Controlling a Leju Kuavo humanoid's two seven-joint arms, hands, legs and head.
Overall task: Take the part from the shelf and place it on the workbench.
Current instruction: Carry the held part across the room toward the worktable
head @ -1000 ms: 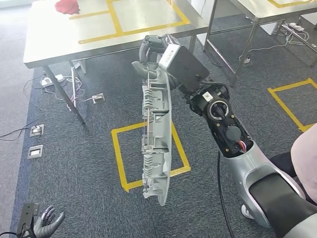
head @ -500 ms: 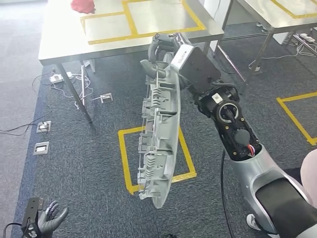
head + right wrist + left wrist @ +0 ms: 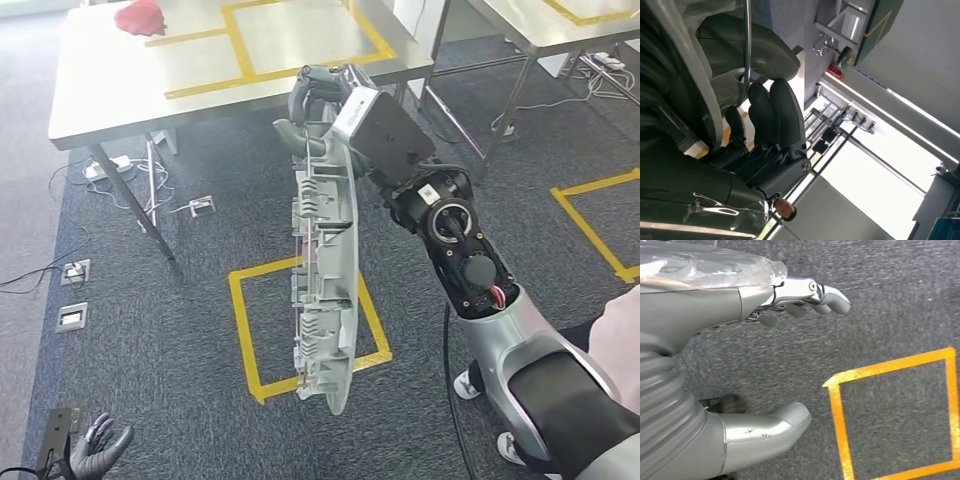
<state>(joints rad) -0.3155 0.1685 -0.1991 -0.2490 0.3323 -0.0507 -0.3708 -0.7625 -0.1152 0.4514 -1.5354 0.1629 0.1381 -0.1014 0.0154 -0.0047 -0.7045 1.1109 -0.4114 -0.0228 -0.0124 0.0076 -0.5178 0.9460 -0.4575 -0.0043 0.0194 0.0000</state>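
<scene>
Steel workbench (image 3: 113, 95): red cloth (image 3: 139, 15), yellow tape outline (image 3: 256, 40) on top.

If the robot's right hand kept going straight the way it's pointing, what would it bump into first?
Probably the workbench. The right hand holds the grey part by its top end and reaches toward the table's near edge, with nothing between them. Depth is hard to judge, and the hand may sit slightly below the tabletop.

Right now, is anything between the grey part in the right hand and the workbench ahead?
Nothing visible. The right hand holds the grey part by its top end, hanging over carpet. The workbench lies just beyond, with a red cloth at its far side.
</scene>
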